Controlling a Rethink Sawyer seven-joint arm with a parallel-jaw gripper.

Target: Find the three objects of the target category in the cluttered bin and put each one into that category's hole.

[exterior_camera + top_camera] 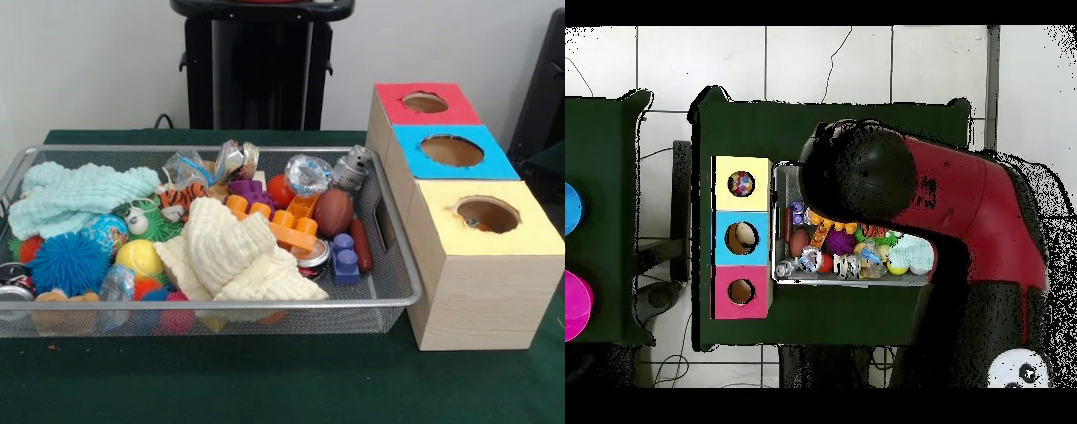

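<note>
A wire mesh bin [393, 296] holds a heap of toys: cream cloths [231, 256], a mint cloth [75, 196], a blue spiky ball [69, 263], a yellow ball [139, 258], an orange brick plate [281, 223], a blue brick [345, 262], a brown football [333, 212] and a metal cylinder [352, 168]. To the bin's right stands a row of boxes with a red hole [425, 102], a blue hole [452, 150] and a yellow hole [487, 215]. In the overhead view the red and black arm [865, 172] hangs over the bin [780, 272] and hides whatever is under its end. The front view shows no gripper.
The bin and boxes rest on a green table cover [265, 380]. From above, something lies inside the yellow box's hole [741, 184] and the blue box's hole [742, 238]. A blue disc [570, 208] and a magenta disc [573, 305] sit on a separate surface at the left edge.
</note>
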